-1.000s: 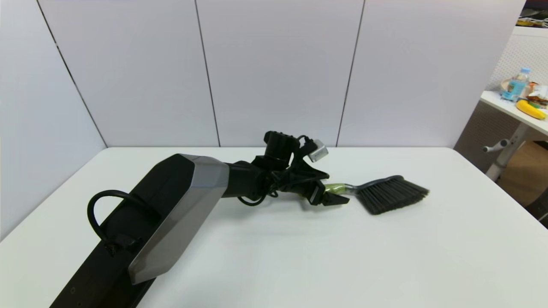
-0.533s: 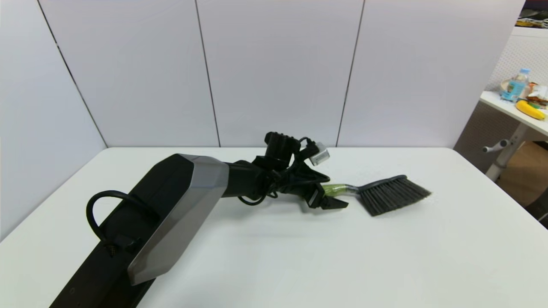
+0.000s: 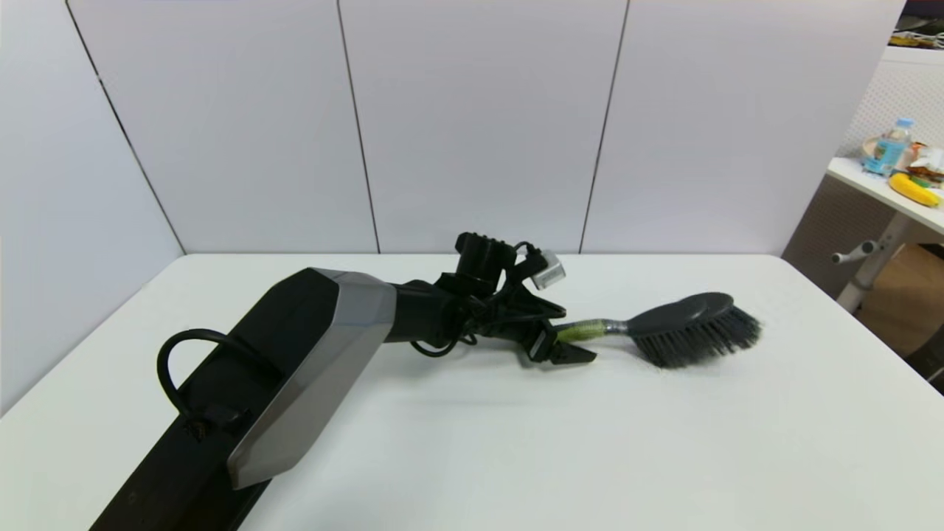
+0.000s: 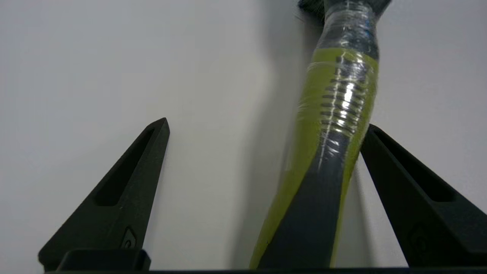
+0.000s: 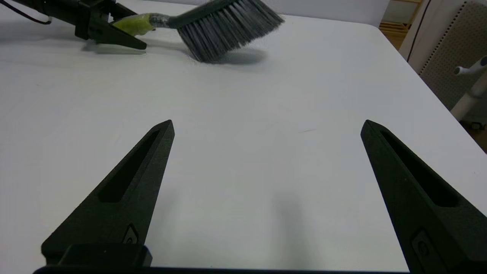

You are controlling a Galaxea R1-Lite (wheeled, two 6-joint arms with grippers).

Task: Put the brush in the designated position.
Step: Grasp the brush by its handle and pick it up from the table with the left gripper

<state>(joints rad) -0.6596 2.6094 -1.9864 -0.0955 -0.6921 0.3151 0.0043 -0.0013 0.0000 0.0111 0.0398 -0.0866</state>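
Left gripper sits low over the middle of the white table, fingers spread wide, not clamping. The brush has its lime-green handle between those fingers, lying against one finger and clear of the other. Bristles point down at the table, right of centre; whether they touch it cannot be told. Right gripper hangs near the table's front right, fingers wide apart, holding nothing, well apart from the brush.
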